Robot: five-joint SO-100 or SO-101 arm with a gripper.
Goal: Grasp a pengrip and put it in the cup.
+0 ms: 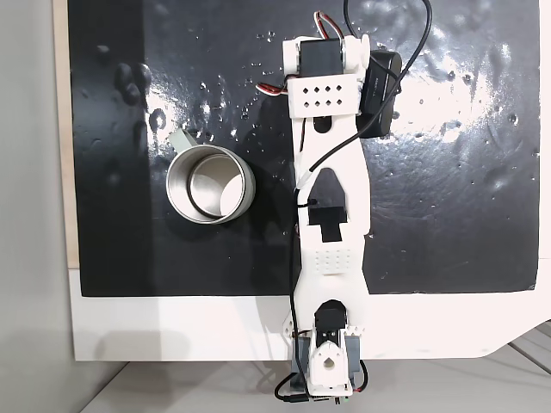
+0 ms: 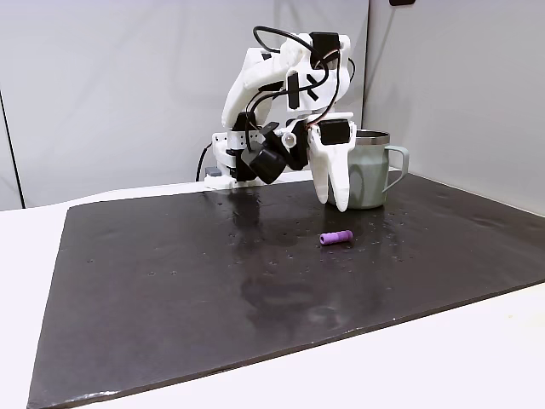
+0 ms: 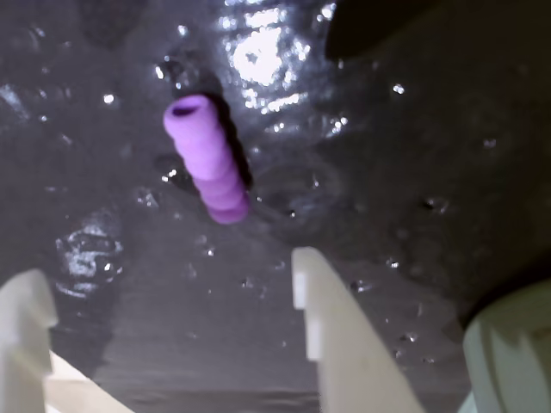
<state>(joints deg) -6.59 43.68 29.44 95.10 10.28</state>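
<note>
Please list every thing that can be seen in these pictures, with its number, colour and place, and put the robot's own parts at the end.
pengrip: one, purple, ribbed, lying on the black mat in front of the cup, below the claw
cup: one, shiny steel with a pale handle, upright on the mat, nothing inside it
mat: one, black, glossy, covering most of the table
table: one, white, under the mat
arm: one, white with black motors and cables, reaching over the mat
claw: one, white, open, hanging above the pengrip, holding nothing

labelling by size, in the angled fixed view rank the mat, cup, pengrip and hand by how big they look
1. black mat
2. cup and hand: look close in size, and the hand partly overlaps the cup, so unranked
3. pengrip
</note>
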